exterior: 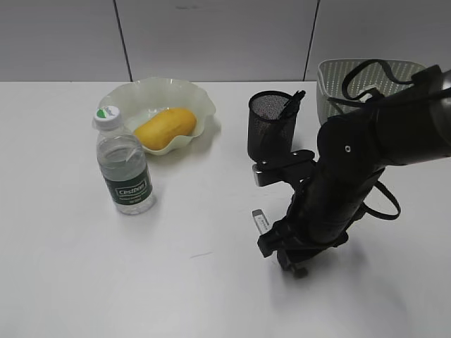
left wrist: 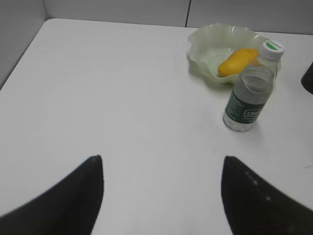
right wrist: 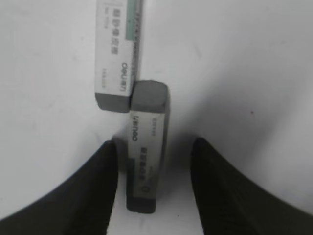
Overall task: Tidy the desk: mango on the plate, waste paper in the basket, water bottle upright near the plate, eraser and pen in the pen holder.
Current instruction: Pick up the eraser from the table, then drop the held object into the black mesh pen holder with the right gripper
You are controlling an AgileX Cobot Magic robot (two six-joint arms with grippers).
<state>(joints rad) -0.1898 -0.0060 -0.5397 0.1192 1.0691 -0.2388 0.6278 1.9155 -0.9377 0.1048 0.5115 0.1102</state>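
Note:
My right gripper is open and low on the desk. It straddles a grey eraser in a white printed sleeve; the left finger is close against it and a gap shows at the right finger. A second, similar eraser lies just beyond it and also shows in the exterior view. The pen stands in the pen holder. The mango lies on the plate. The water bottle stands upright by the plate. My left gripper is open and empty over bare desk. The waste paper is out of view.
The basket stands at the back right, behind my right arm, and its inside is hidden. The left wrist view shows the plate, the mango and the bottle at its far right.

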